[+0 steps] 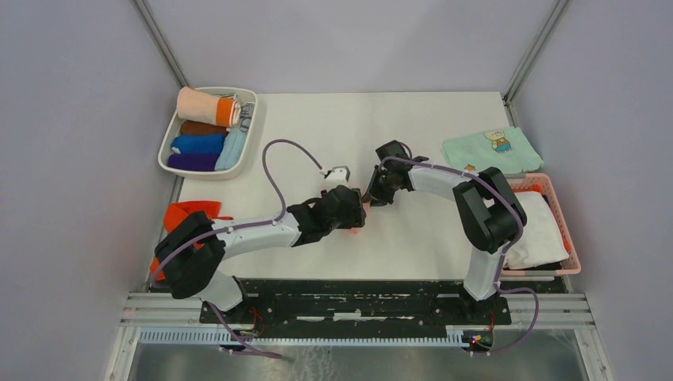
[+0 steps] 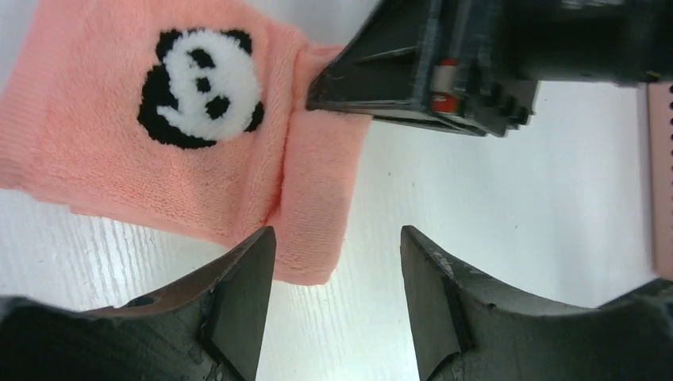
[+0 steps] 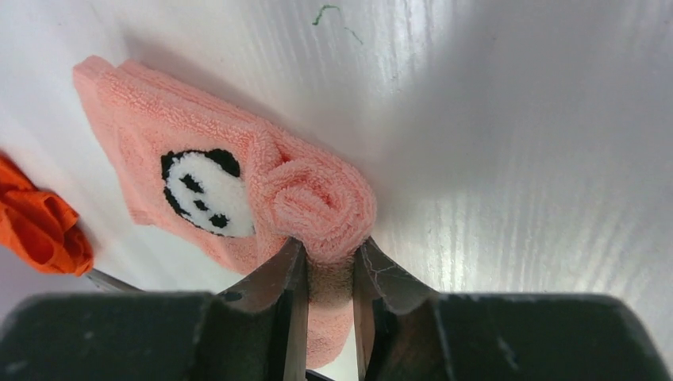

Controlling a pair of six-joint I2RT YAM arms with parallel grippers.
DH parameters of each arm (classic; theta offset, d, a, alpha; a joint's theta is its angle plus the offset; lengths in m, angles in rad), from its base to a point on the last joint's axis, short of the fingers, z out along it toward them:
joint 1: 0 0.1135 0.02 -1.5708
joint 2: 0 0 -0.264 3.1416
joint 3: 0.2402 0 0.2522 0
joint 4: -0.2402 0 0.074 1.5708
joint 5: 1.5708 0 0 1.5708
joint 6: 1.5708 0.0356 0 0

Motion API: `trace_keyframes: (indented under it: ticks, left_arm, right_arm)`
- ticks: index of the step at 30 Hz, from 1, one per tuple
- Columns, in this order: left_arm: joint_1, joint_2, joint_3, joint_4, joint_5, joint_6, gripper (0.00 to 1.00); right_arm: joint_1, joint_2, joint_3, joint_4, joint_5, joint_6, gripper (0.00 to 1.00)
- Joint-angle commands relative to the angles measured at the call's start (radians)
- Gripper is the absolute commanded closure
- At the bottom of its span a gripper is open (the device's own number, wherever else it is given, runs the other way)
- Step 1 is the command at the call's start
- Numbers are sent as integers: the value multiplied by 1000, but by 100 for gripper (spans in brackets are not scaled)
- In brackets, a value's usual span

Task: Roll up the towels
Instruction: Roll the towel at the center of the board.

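Centre of the table [image 1: 317, 127]: the two arms are meeting over the pink towel [image 3: 143, 135]. It is lying on the white surface with its panda print facing up and one end curled into a tight roll. The right hand [image 3: 329, 274] is pinching that rolled end, its fingers pressing the cloth from both sides. The left hand [image 2: 337, 270] is standing wide apart just beside the roll and gripping nothing. One of its fingertips [image 2: 246, 270] is overlapping the towel's near edge, and the other is hanging over bare table. A crumpled red-orange towel [image 1: 186, 214] is lying at the table's left edge, beside the left arm. Far left, a white tray [image 1: 164, 152] is holding rolled cloths. Far right, a mint-green cloth [image 1: 492, 149] is lying flat behind a pink basket [image 1: 565, 230].
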Motion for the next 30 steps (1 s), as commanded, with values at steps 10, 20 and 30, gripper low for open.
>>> trace_keyframes:
  ticks: [10,20,30]
  left_arm:
    - [-337,277,328,-194,-705,409,34]
    - [-345,417,348,-117,-720,502,35]
    - [-343,493,376,-159,-707,487,57]
  right_arm:
    - [16,-7,56,-190,102,21,80]
    - [15,-3,61,-188,77,28,80]
    - [16,-2,60,-177,58,27,80]
